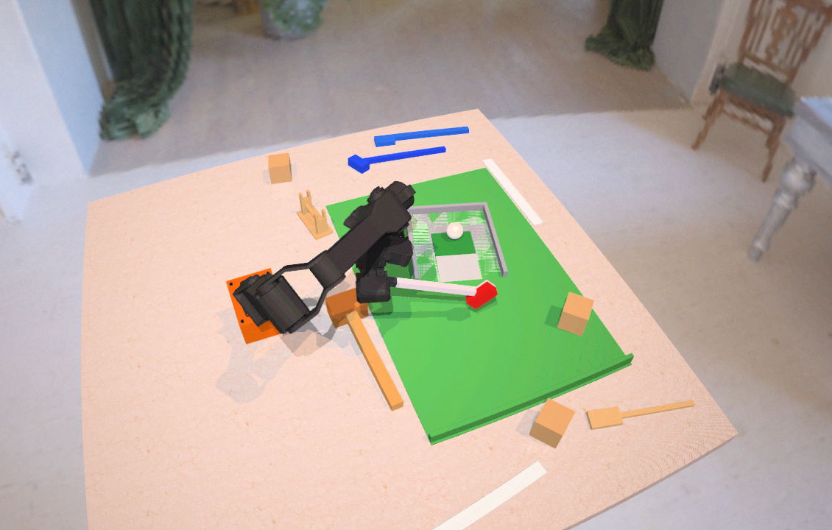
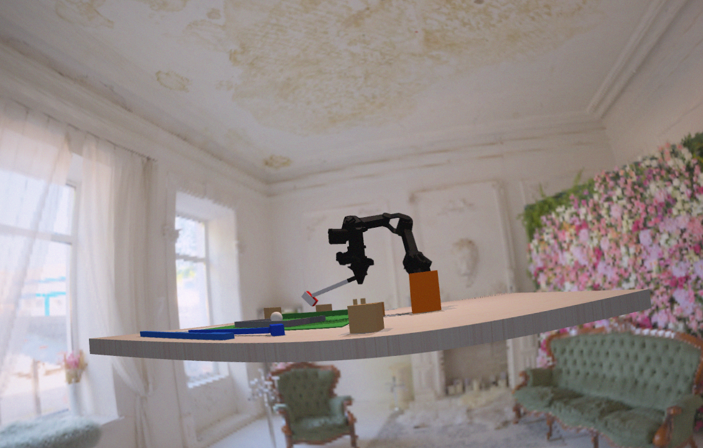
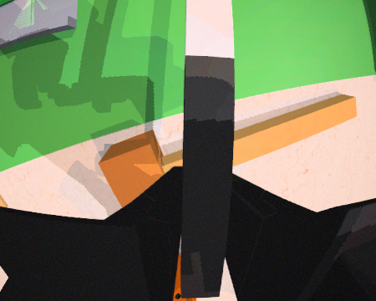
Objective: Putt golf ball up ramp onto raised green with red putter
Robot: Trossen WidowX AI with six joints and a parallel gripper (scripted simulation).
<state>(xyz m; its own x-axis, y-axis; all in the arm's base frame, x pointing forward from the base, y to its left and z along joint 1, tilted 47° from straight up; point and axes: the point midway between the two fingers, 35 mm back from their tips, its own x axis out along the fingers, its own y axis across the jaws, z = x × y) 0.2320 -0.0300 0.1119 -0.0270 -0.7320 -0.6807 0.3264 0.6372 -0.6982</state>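
End effector [image 1: 376, 288], top view: pinching the grip end of the red putter [image 1: 445, 289], whose white shaft runs right to a red head just near of the grey-walled raised green [image 1: 465, 237]. Golf ball [image 1: 454, 230] lies inside those walls, toward the far side. Green mat [image 1: 491, 355] covers part of the bench [image 1: 175, 395]. Exterior view: end effector [image 2: 356, 277] holds the putter [image 2: 325, 290] slanted, head raised off the mat; ball [image 2: 276, 315] sits lower left. Wrist view: dark grip [image 3: 207, 173] runs up the centre; an orange mallet [image 3: 171, 150] lies behind.
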